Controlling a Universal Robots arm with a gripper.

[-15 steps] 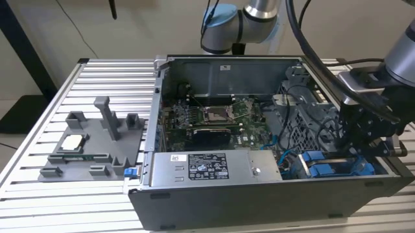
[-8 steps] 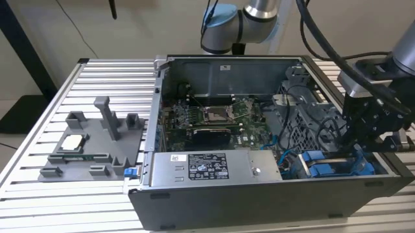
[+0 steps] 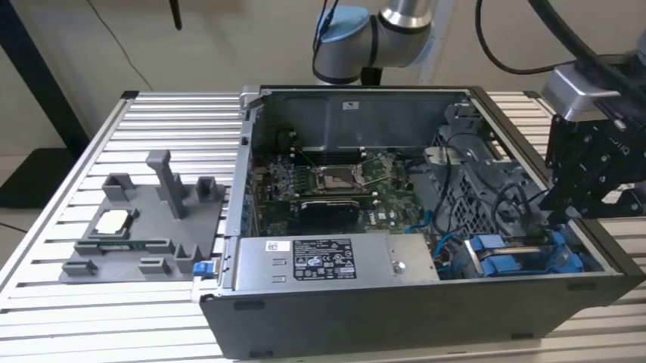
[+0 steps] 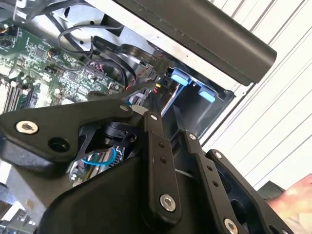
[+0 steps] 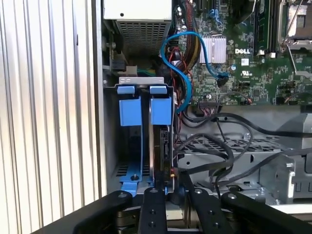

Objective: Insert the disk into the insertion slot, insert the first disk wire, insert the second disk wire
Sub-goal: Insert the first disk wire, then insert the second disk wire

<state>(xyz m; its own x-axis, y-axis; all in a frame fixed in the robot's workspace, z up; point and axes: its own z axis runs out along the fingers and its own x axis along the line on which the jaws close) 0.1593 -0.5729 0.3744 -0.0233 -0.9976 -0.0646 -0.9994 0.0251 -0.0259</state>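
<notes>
Setting: an open computer case (image 3: 404,318) lies on its side on the slatted bench (image 3: 151,113); a grey fixture plate (image 3: 141,227) sits on the bench at the exterior view's left of the case
Inside the case: the motherboard (image 3: 333,185) is in the middle; the power supply (image 3: 323,261) runs along the near wall; the drive bay (image 3: 525,257) is in the near corner at the exterior view's right
Disk: in the first wrist view the disk (image 5: 162,141) stands on edge in the drive bay, its blue tab toward the power supply; a second blue carrier (image 5: 129,109) sits just beside it
Gripper: the gripper (image 5: 170,187) is at the disk's other end; in the exterior view it (image 3: 557,215) hangs over the drive bay
Jaws: set either side of the disk's end; I cannot tell whether they clamp it or stand free
Cables: black cables (image 5: 219,146) run near the disk; a blue cable (image 5: 187,44) loops over the motherboard
</notes>
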